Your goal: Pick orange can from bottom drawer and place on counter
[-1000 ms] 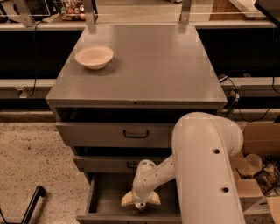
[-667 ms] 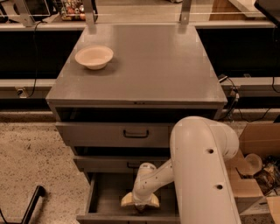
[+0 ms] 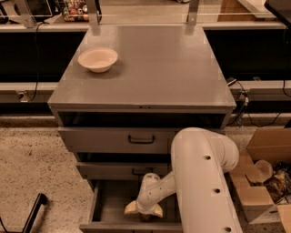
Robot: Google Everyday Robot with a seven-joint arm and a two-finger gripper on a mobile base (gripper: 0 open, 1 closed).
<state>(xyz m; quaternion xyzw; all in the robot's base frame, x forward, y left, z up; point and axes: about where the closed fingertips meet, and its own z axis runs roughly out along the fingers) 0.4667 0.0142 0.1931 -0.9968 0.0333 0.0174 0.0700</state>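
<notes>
Surface: the counter (image 3: 154, 73) is a flat grey metal top filling the upper middle of the frame. A cream bowl (image 3: 97, 59) stands on it toward the upper left, close to the left edge. Two metal posts (image 3: 94, 13) rise behind the back edge.

Cabinet front: top drawer (image 3: 113, 139) and middle drawer (image 3: 109, 169) are grey with black handles, both nearly closed. The bottom drawer (image 3: 103, 205) is pulled out, showing its plain grey interior at bottom centre.

Arm: the white arm (image 3: 200, 182) enters from the lower right and bends down into the bottom drawer. The gripper (image 3: 144, 213) sits low inside it, near the front wall.

Task item: the orange can (image 3: 145, 218) shows only as a small dark patch directly under the gripper, inside the bottom drawer and not on the counter. The gripper is not yet closed on it, merely set over it.

Room: speckled light floor (image 3: 32, 164) at left, with a black bar (image 3: 34, 211) at lower left. An open cardboard box (image 3: 263, 182) with clutter sits at right. Cables (image 3: 245, 102) run along the dark wall ledge right of the cabinet.
</notes>
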